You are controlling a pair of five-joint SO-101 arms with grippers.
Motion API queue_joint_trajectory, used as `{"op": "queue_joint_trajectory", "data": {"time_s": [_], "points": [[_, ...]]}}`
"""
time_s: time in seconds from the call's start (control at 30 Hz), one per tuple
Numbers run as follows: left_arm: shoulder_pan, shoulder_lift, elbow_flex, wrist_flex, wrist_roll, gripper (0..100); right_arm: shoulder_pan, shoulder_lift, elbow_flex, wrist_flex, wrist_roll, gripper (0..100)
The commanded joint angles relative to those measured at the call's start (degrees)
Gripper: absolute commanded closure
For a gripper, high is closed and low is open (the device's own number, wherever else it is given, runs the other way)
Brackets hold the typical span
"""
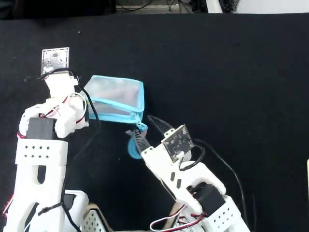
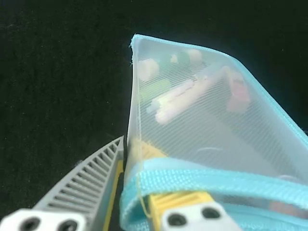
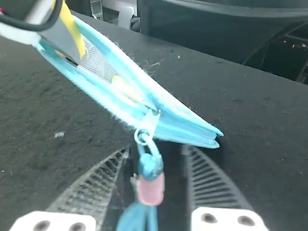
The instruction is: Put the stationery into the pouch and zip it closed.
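A pale mesh pouch (image 1: 117,96) with turquoise trim is held up left of centre above the black table. In the left wrist view the pouch (image 2: 207,125) shows pens and small stationery (image 2: 185,96) through its mesh. My left gripper (image 1: 87,105) is shut on the pouch's left end, with one grey finger (image 2: 91,185) outside the edge. The zip slider (image 3: 151,118) sits near the pouch's right corner. From it hangs a blue and pink pull tassel (image 3: 150,185). My right gripper (image 3: 155,153) is open, its fingers on either side of that tassel without pinching it.
A black cloth covers the table (image 1: 231,72), with free room to the right and behind the pouch. A dark cable (image 1: 227,166) trails beside the right arm. A pale object (image 1: 307,171) shows at the right edge.
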Motion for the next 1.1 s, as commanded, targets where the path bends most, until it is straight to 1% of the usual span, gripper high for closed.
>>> {"op": "queue_joint_trajectory", "data": {"time_s": [0.0, 0.1, 0.13, 0.27, 0.37, 0.43, 0.57, 0.73, 0.87, 1.0, 1.07], "points": [[-0.75, 0.00, -0.22, -2.02, 0.00, 97, 0.97, -5.23, -2.33, -1.67, -0.70, 81.2], [-0.75, 0.00, -0.22, -1.93, 0.00, 97, 0.97, -5.23, -2.33, -1.67, -0.26, 82.3], [-0.75, 0.00, -0.22, -1.93, 0.00, 97, 0.97, -5.23, -2.33, -1.67, -0.18, 84.7], [-0.75, 0.00, -0.22, -1.76, 0.00, 97, 1.23, -5.23, -2.59, -1.67, -0.09, 99.3], [-0.75, 0.00, -0.22, -1.76, 0.00, 97, 1.49, -5.23, -3.47, -1.41, 1.93, 99.0], [-0.75, 0.00, -0.22, -1.76, 0.00, 97, 3.16, -5.23, -5.14, -1.14, 3.87, 98.8], [-0.75, -0.09, -0.22, -1.76, 0.00, 97, 7.12, -5.23, -5.93, -1.14, 4.22, 98.8], [-0.75, -0.70, -0.22, -1.67, 0.09, 97, 7.65, -5.14, -5.93, -1.32, 5.01, 98.8], [-0.75, -0.70, -0.48, -1.67, 0.09, 97, 7.74, -5.14, -6.64, -1.67, 10.46, 98.8], [-0.75, -0.70, -1.80, -1.32, 0.09, 97, 10.02, -4.53, -10.86, -1.23, 10.81, 98.8], [-0.75, -0.70, -4.09, 0.62, 0.09, 97, 10.11, -4.26, -13.67, -0.26, 11.08, 98.8]]}}
